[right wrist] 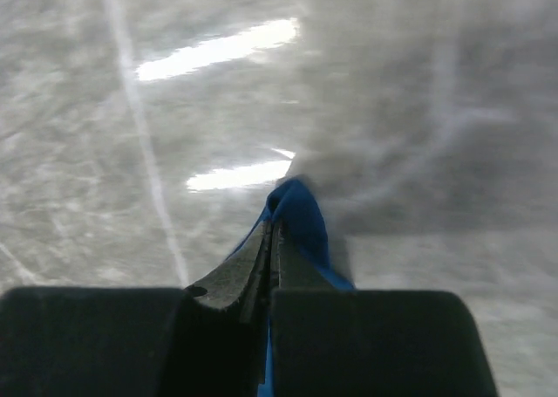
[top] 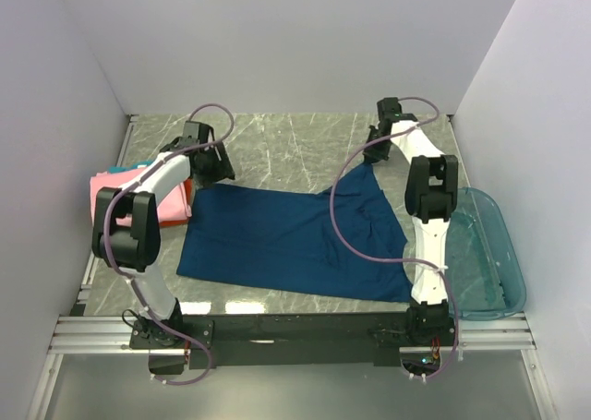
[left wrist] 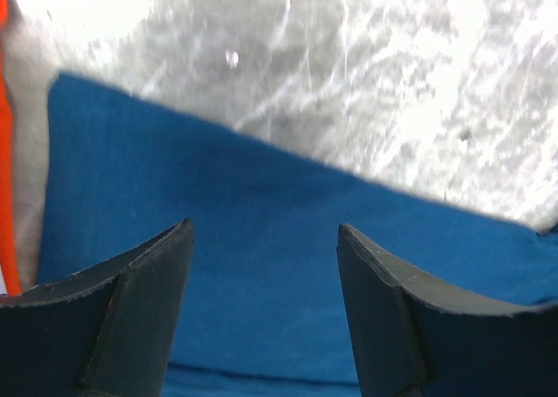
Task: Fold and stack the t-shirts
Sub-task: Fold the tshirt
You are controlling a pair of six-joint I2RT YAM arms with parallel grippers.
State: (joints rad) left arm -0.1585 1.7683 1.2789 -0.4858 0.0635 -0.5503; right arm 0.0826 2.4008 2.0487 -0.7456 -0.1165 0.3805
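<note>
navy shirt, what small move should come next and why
Probably lower the left tool and close it on the navy shirt edge beneath: it hangs open over the cloth, while the right tool is shut on a far corner.

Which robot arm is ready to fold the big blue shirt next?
Probably right. The right gripper is shut on a far corner of the navy t-shirt, ready to pull it over. The left gripper is open above it, holding nothing.

Pink t-shirt [top: 102,191] half behind left arm [top: 164,174]
</note>
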